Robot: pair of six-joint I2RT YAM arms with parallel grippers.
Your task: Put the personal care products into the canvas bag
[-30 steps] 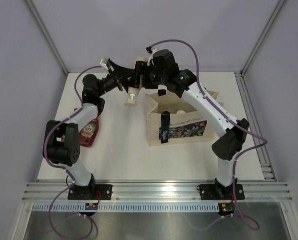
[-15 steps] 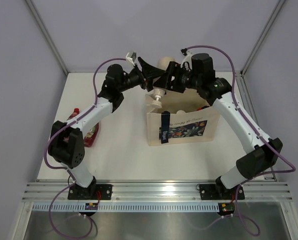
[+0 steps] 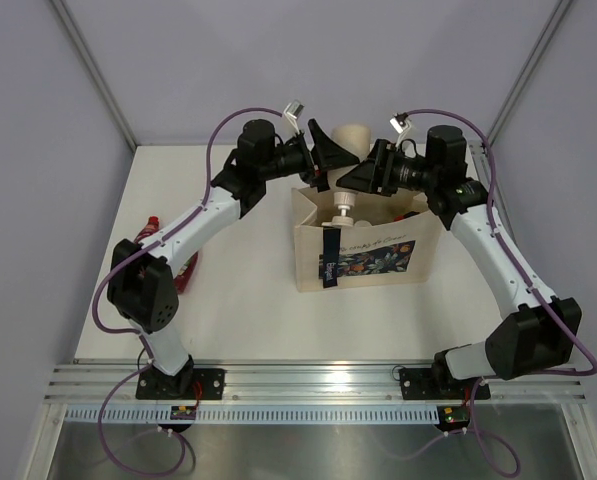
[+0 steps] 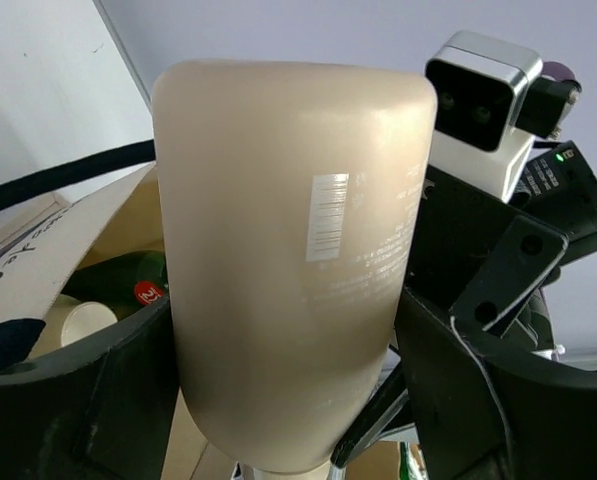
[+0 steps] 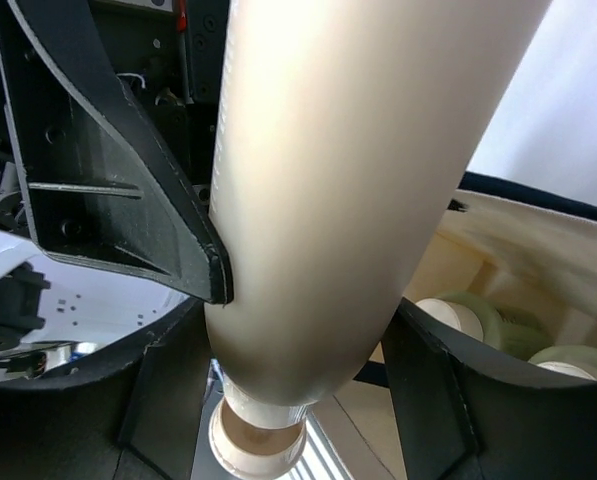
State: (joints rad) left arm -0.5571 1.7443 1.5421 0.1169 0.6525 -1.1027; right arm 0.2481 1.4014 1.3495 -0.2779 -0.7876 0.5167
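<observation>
The beige pump bottle [image 3: 351, 138] hangs upside down over the open cream canvas bag [image 3: 363, 250], its pump head [image 3: 345, 205] at the bag's mouth. My left gripper [image 3: 323, 160] is open around the body from the left and my right gripper [image 3: 366, 175] grips it from the right. The bottle fills the left wrist view [image 4: 298, 250] and the right wrist view [image 5: 348, 180], with only the right gripper's fingers tight on it. Inside the bag I see a green bottle [image 4: 118, 280] and pale cylinders with white caps [image 5: 458, 315]. A red squeeze bottle [image 3: 151, 230] lies on the table at the left.
The bag stands at the table's middle right, its navy strap [image 3: 328, 255] hanging down the front beside the floral panel [image 3: 373, 258]. Metal frame rails [image 3: 318, 380] run along the near edge. White walls enclose the table on three sides.
Both grippers moved right with the pump bottle, from left of the bag to above its opening. The bottle turned more upright, pump end down.
</observation>
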